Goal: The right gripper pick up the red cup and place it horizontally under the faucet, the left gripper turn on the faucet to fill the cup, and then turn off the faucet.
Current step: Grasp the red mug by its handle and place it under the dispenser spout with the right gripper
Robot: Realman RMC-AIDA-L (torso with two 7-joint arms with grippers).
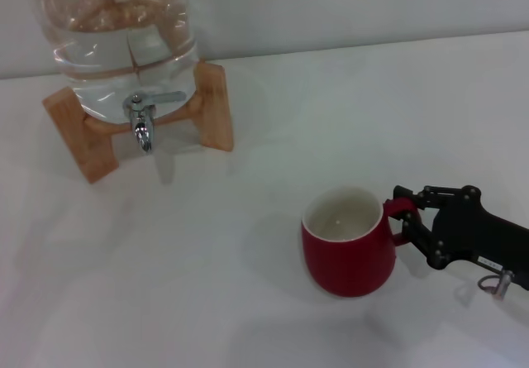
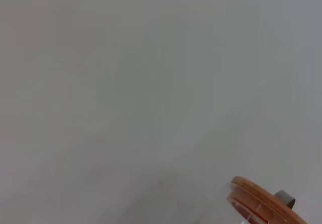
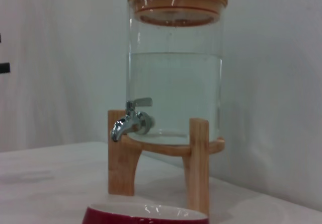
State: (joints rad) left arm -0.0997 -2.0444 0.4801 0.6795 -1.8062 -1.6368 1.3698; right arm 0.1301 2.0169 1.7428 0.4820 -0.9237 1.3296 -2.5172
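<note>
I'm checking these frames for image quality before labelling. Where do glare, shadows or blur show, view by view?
Head view: soft focus, bright glints on the water jar, faint shadows beside the red cup, whose handle sits at the right gripper. Left wrist view: almost all blank grey wall, only the jar's wooden lid at one corner. Right wrist view: the faucet fairly sharp, the cup's rim blurred up close.

faucet (image 3: 132, 123) on water jar (image 3: 175, 83), wooden stand (image 3: 163, 158) | red cup (image 3: 146, 215) rim near, seemingly apart
</note>
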